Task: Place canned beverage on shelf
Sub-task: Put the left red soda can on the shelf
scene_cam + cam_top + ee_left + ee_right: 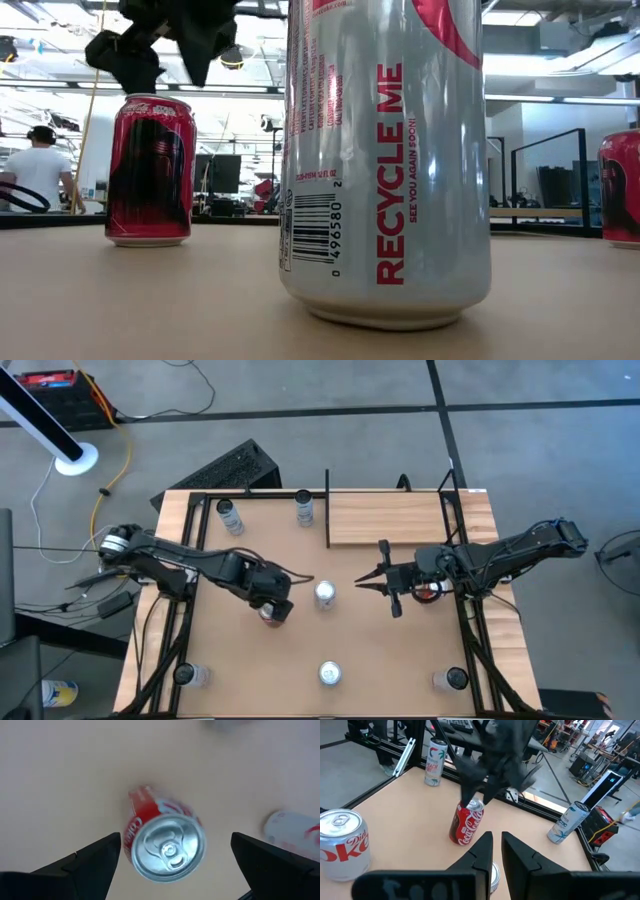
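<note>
- Nearest the table-level camera we note a silver diet cola can standing upright and filling most of that view; it is not the can being worked.
- Red cola can stands upright on the table near its middle, directly under the left gripper, whose jaws are spread wide either side of it and not touching.
- Step in hand, as we judge it: the approach to grasp. Next we would lower, close on the can, then carry it to the shelf at the table's far side, well apart.
- Right gripper waits near centre, fingers together, holding nothing.
- Left wrist view shows the can's lid centred between the jaws; the overhead view hides most of the can under the arm but shows the shelf.
</note>
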Available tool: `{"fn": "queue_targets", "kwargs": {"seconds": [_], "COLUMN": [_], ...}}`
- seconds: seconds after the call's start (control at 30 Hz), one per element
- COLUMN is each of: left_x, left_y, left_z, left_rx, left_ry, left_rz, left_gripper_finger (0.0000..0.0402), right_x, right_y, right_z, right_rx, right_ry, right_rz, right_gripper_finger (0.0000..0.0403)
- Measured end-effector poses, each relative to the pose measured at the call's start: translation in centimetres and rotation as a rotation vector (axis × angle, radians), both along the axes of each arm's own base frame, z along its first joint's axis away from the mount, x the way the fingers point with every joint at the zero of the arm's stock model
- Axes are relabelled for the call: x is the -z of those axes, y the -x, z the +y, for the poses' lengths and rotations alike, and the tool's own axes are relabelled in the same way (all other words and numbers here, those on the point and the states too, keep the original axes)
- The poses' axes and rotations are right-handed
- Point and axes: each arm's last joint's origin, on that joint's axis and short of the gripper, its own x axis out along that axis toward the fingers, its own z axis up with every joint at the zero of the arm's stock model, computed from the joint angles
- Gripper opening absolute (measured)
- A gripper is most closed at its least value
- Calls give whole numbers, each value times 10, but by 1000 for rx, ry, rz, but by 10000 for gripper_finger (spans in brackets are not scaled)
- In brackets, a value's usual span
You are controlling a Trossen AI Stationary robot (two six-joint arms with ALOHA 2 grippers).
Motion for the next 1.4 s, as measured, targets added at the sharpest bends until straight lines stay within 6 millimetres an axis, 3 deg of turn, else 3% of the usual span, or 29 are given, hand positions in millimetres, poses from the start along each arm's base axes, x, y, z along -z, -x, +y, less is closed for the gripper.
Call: {"fn": "queue_targets", "kwargs": {"seconds": [0.27,0.57,0.8,0.9,1.23,1.4], "left_x": [29,34,33,33,14,8], "left_y": [-15,-17,-17,-17,-18,-20], "left_z": [-3,-2,-2,0,2,-2], "left_rx": [43,87,139,199,767,1155], "left_ry": [-13,-64,-58,-54,-179,-332], "left_rz": [101,115,114,111,48,-23], "left_gripper_finger": [361,358,286,280,280,280], "right_x": [0,0,0,0,-1,-1], "right_y": [0,0,0,0,0,0], "right_z": [0,0,0,0,0,0], "right_rx": [-2,-1,0,0,-2,-1], "right_ry": [0,1,2,2,7,7], "right_rz": [0,1,-3,-4,-11,-12], "right_gripper_finger": [64,64,64,64,64,64]}}
